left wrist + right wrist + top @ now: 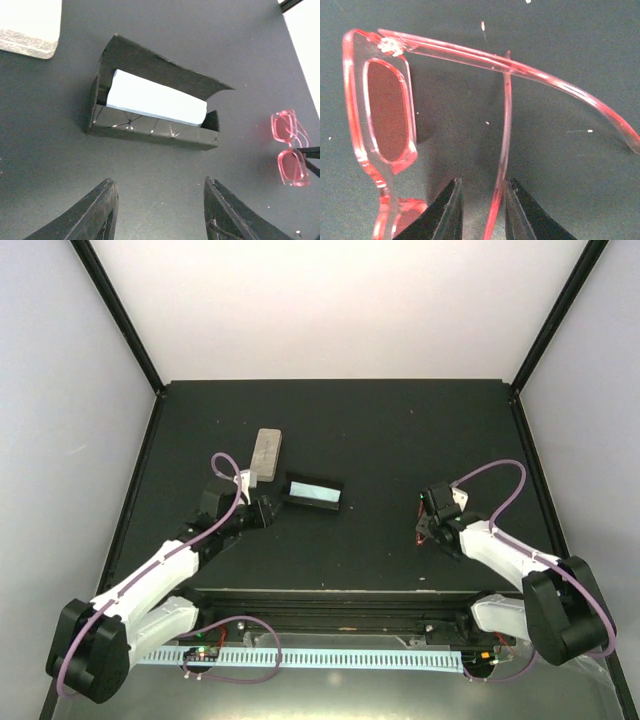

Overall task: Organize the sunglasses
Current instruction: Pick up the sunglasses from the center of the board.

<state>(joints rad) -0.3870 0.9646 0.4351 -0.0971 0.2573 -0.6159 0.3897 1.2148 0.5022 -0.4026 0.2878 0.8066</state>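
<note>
The red-framed sunglasses (390, 110) lie unfolded on the dark table at the right (419, 531). They also show at the right edge of the left wrist view (290, 147). My right gripper (484, 181) is down over them (430, 528). Its jaws stand narrow around one thin temple arm (505, 125), which touches the right finger while a gap stays to the left finger. My left gripper (159, 187) is open and empty, hovering just short of an open black case (150, 62) at mid-table (264, 510).
The open black case (336, 504) holds a folded light blue cloth (155, 100). A closed beige case (265, 452) lies behind and left of it, seen at the left wrist view's upper corner (27, 25). Black frame posts edge the table.
</note>
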